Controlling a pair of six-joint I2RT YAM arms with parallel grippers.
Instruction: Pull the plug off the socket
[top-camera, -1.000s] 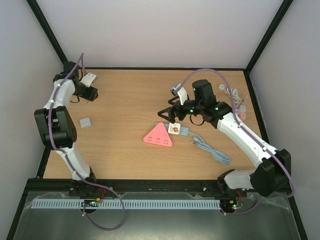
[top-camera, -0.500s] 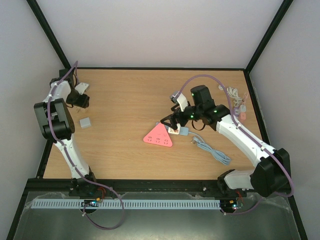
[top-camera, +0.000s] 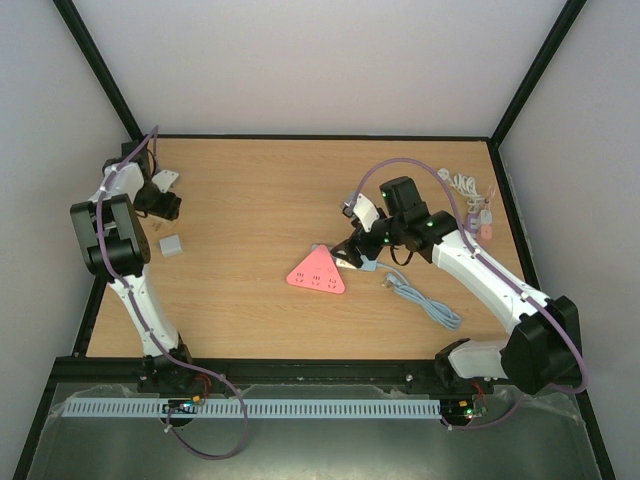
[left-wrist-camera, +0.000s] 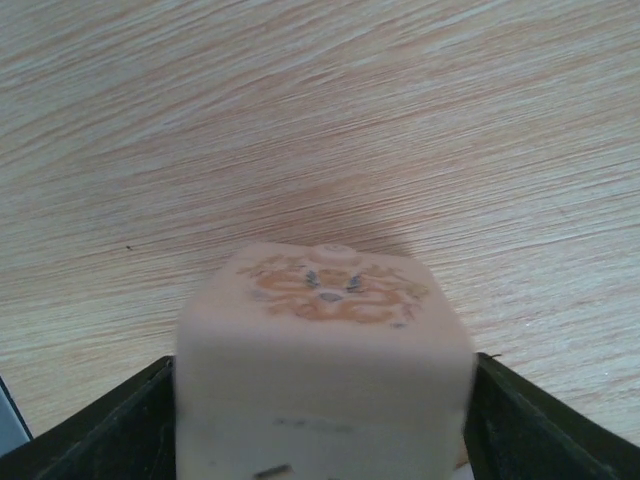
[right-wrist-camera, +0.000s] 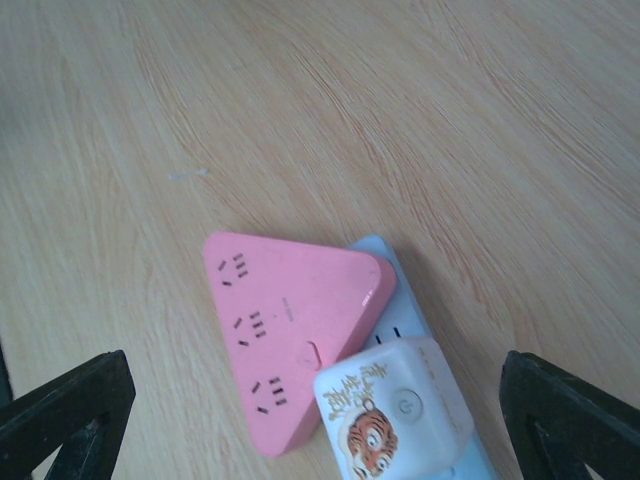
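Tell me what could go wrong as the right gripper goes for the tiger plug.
1. The tiger plug sits in a blue strip that looks unsecured, and nothing holds it down. Pulling may lift the strip instead of freeing the plug.
2. The pink triangular socket overlaps the strip right beside the plug, so a finger of the open right gripper could catch it and shove it.

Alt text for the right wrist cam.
A white tiger-print plug sits on a light blue power strip, beside a pink triangular socket block on the wooden table. The right hand is open, its black fingers in the bottom corners.
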